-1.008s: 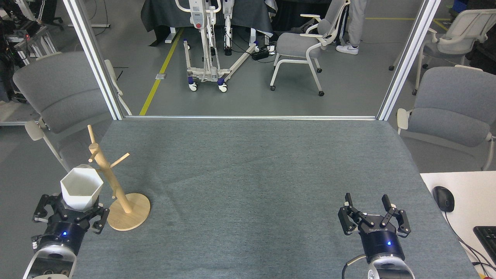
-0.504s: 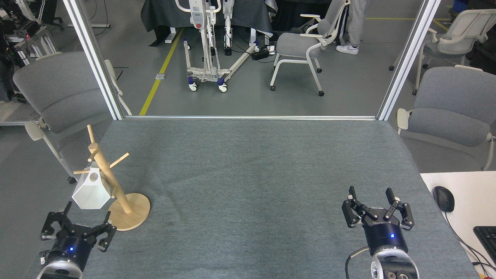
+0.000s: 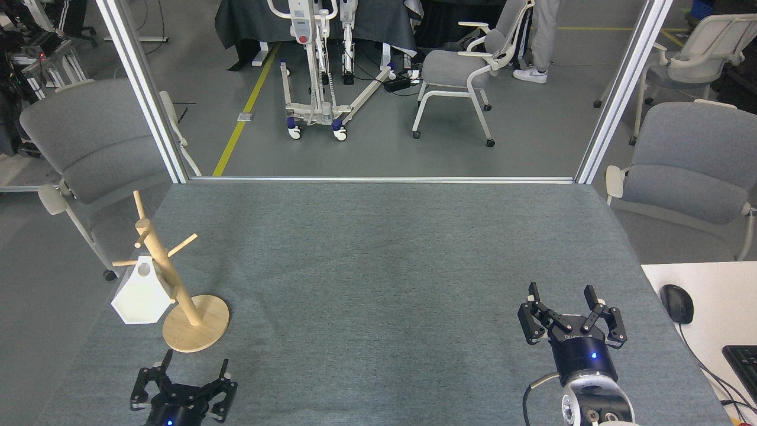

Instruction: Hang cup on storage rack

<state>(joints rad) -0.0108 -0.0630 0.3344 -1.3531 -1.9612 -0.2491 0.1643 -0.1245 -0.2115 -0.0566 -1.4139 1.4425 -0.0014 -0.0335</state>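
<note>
Right, the grey table (image 3: 384,266) filled my view, and the wooden rack (image 3: 171,284) stood at its near-left corner on its round base. Off a left-hand peg the white cup (image 3: 141,299) hung upside down, touching the post. My right gripper (image 3: 566,299) hovered over the near-right of the table, fingers spread, empty. My left gripper (image 3: 192,376) sat low at the near edge, fingers apart, holding nothing.

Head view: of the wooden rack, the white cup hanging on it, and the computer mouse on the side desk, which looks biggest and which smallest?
1. storage rack
2. cup
3. computer mouse
</note>
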